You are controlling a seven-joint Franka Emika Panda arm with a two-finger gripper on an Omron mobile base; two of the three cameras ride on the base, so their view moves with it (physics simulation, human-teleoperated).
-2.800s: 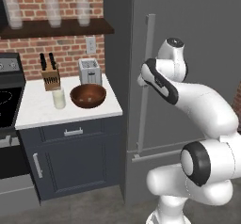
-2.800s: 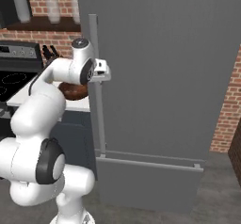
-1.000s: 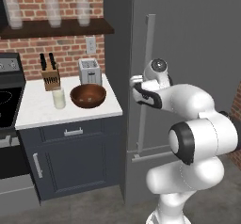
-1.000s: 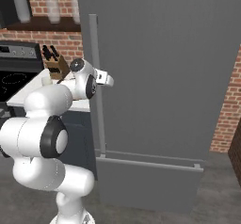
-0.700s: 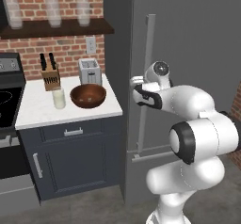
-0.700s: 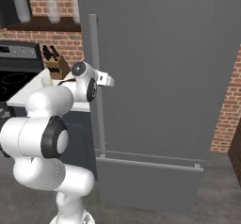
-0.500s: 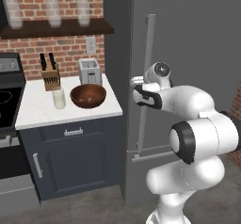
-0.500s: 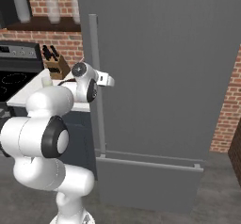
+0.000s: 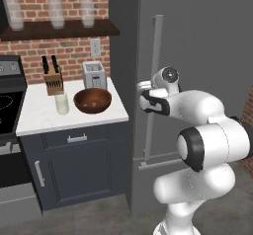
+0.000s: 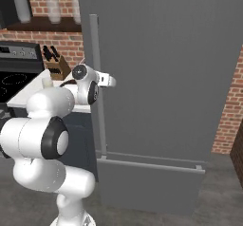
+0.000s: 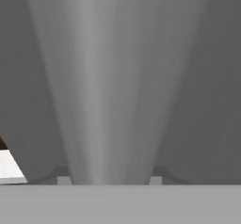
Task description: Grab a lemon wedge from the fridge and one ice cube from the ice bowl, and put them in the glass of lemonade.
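1. Left base view: fridge [image 9: 197, 56] dark grey, door closed, so contents hidden. Gripper [image 9: 146, 87] sits at the long light grey handle [image 9: 155, 71]. On the counter [image 9: 34, 118], ice bowl [image 9: 92, 100] by the right edge; contents unclear. Glass of lemonade [image 9: 62, 103] just left of it.
2. Right base view: gripper [image 10: 110, 81] against handle; jaw gap hidden.
3. Hand view: handle [image 11: 101, 86] between both fingertips [image 11: 63, 180], close beside each; contact unclear.

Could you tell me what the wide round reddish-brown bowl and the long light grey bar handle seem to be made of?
The wide round reddish-brown bowl looks like polished wood, judging by its warm tone and soft sheen. The long light grey bar handle looks like brushed metal: pale and smooth.
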